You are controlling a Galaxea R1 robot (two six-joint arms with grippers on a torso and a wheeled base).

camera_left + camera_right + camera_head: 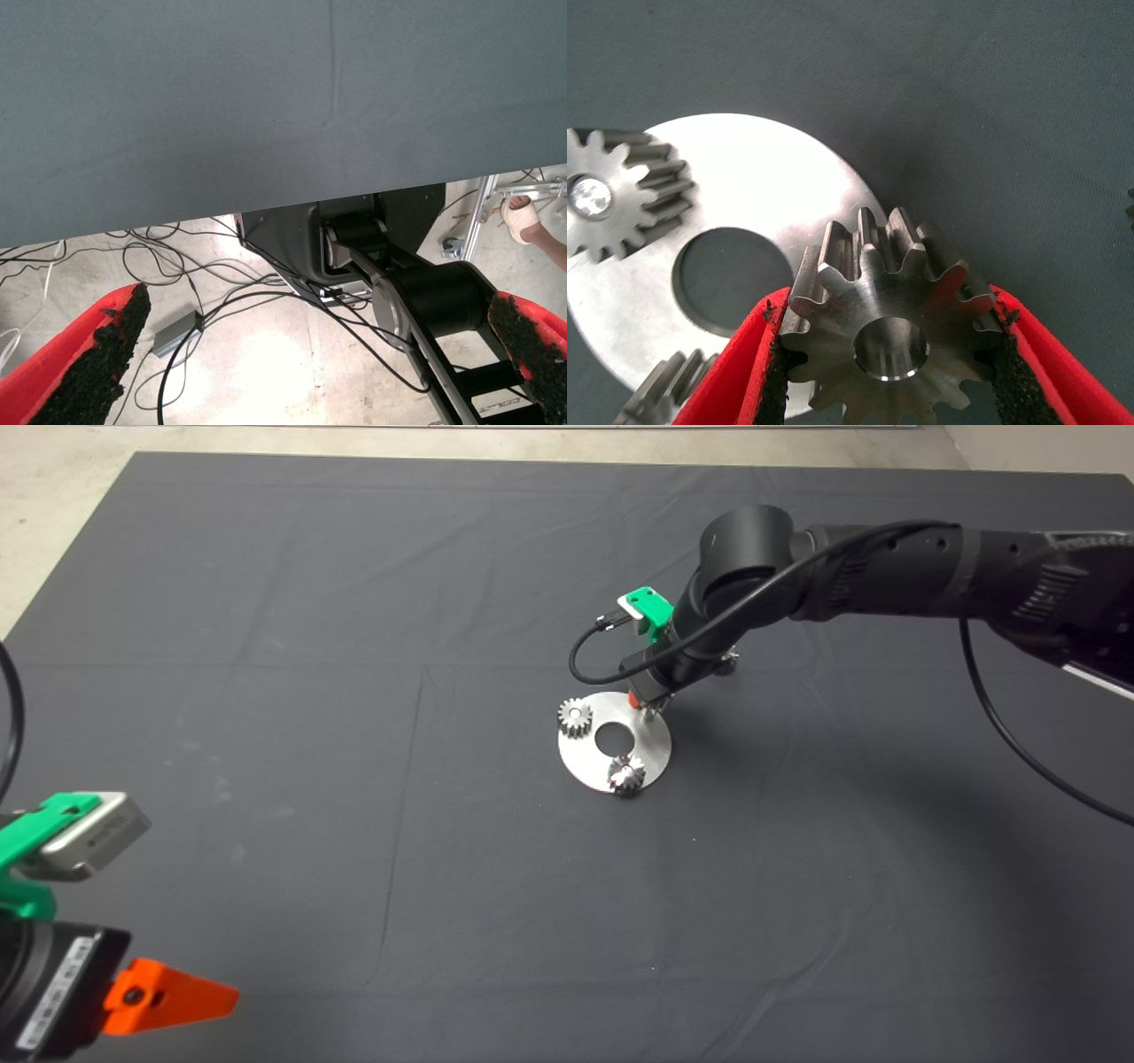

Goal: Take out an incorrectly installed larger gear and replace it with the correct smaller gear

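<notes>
My right gripper (649, 704) (888, 301) is shut on the larger gear (877, 310), a steel gear with flared slanted teeth and a central hole. It holds the gear at the far right rim of the round steel plate (642, 735) (771, 186). The red fingers (740, 372) press its toothed sides. A small dark gear, which I take for the smaller gear (728, 661), peeks out on the mat just beyond the right arm. My left gripper (177, 996) (319, 354) is parked at the lower left, open and holding nothing.
The plate has a central hole (610, 737) and carries a pale straight-toothed gear (575, 716) (620, 195) and a slanted-tooth gear (625, 773) (664, 390). A black cable (1001, 717) loops beside the right arm. The left wrist view shows floor cables and a person's foot (530, 221).
</notes>
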